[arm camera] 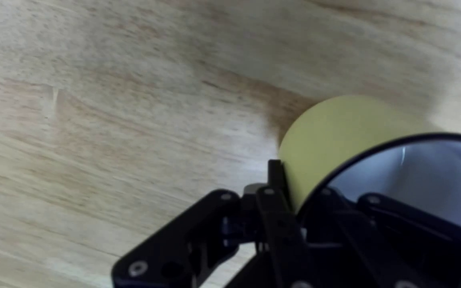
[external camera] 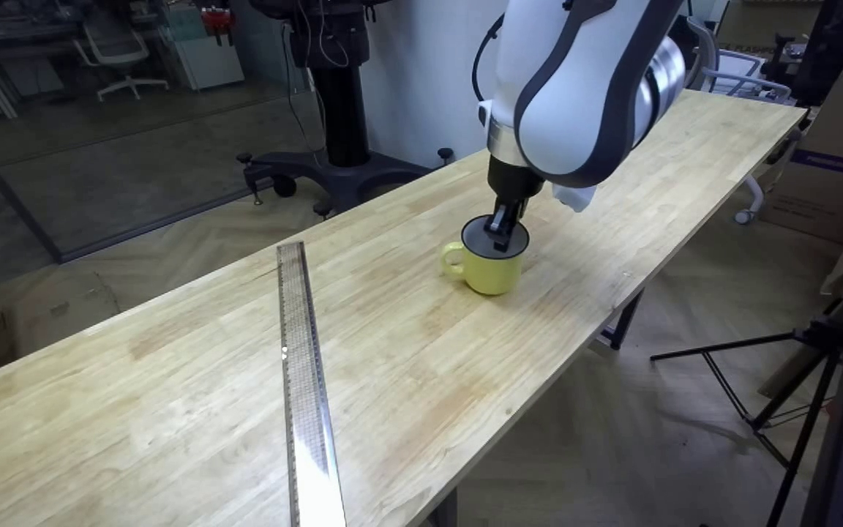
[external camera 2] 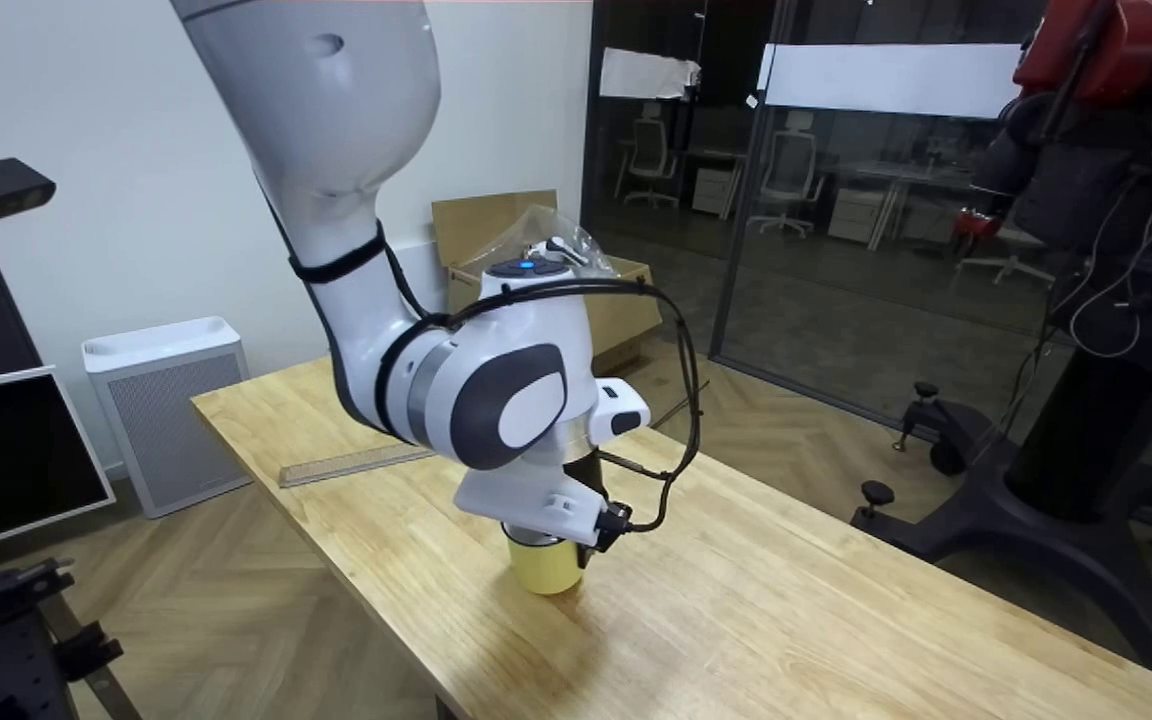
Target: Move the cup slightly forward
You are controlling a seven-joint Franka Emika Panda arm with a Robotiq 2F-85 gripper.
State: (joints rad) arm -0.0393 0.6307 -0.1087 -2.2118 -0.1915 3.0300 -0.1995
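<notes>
The gripper is holding narrowly across the wall of the yellow cup, one finger reaching inside the rim, one lying against the outside. The cup is standing upright, apparently on the table, its axis running roughly vertical and its body spreading to the inner finger's side; the handle is sticking out clear of both fingers. A forward slide is probably depending on this off-centre pinch.
</notes>
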